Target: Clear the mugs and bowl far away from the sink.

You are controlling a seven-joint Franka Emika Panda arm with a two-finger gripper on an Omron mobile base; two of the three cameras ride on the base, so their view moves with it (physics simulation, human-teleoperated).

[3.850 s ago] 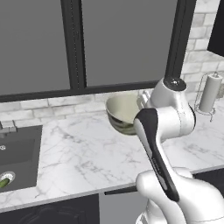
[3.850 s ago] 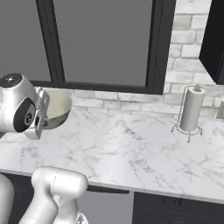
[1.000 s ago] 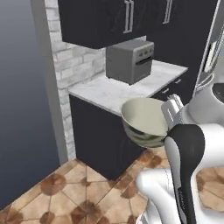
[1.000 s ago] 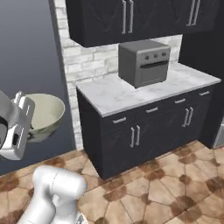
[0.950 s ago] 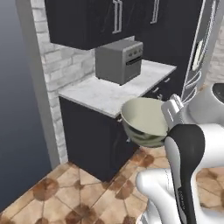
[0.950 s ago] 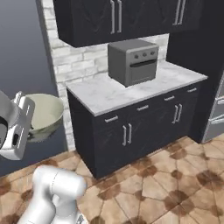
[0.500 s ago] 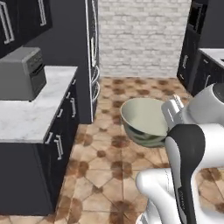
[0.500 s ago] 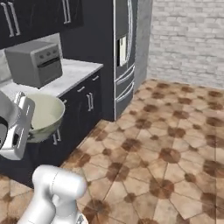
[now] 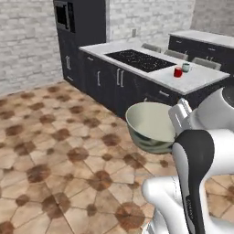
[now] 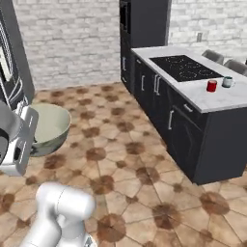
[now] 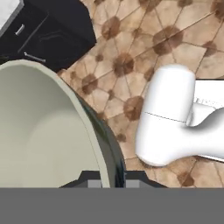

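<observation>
The wide pale bowl with a greenish-cream inside hangs over the tiled floor in front of the base. My gripper is shut on the bowl's rim, and the bowl tilts a little. From the right side the bowl and gripper sit at the left. In the hand view the bowl's rim runs between the fingertips of the gripper. A red mug and a white, teal-banded mug stand together on the island counter; from the right, teal mug, red mug. The sink is out of view.
The island has dark cabinets and a black stovetop beside the mugs. A tall dark oven cabinet stands at its far end by the brick wall. Chairs line the island's far side. Open tiled floor lies between me and the island.
The whole picture has swung as the base turned: the toaster-oven counter and fridge slid away, and the island with the mugs came into view. The bowl stays gripped the same way.
</observation>
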